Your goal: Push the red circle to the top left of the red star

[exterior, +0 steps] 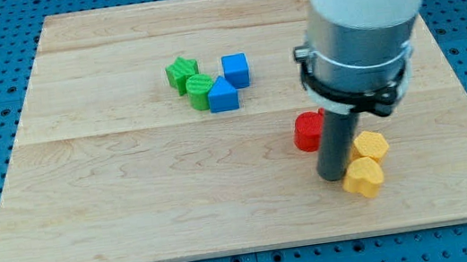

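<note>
One red block (308, 131) lies right of the board's middle, its right side hidden behind the rod. It looks rounded, but I cannot tell its shape for sure. Only a bit of a second red block shows, at the first one's upper right beside the rod; the arm's wide body covers the board above it. My tip (334, 177) rests on the board just below and right of the red block, touching or nearly touching it. The tip is also close to the left of two yellow blocks.
A yellow hexagon-like block (371, 145) and another yellow block (364, 178) sit right of the tip. A green star (180, 71), a green circle (200, 90), a blue cube (235, 70) and a blue triangle (222, 95) are clustered at upper middle. The wooden board (136, 216) lies on a blue pegboard.
</note>
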`<state>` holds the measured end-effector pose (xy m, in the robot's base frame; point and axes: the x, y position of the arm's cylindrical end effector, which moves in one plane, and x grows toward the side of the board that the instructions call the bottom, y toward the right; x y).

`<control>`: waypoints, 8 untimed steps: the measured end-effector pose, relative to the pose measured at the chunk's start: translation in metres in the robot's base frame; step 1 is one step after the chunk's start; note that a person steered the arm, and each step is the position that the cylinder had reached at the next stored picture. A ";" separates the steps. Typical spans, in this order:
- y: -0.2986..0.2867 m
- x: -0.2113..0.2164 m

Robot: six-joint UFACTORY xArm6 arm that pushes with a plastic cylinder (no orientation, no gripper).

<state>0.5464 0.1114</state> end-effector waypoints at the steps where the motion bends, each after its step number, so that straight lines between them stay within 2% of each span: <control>1: 0.020 0.000; 2: 0.000 -0.008; 6: -0.014 -0.066; 7: -0.040 -0.076; 8: -0.013 -0.082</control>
<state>0.4647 0.0989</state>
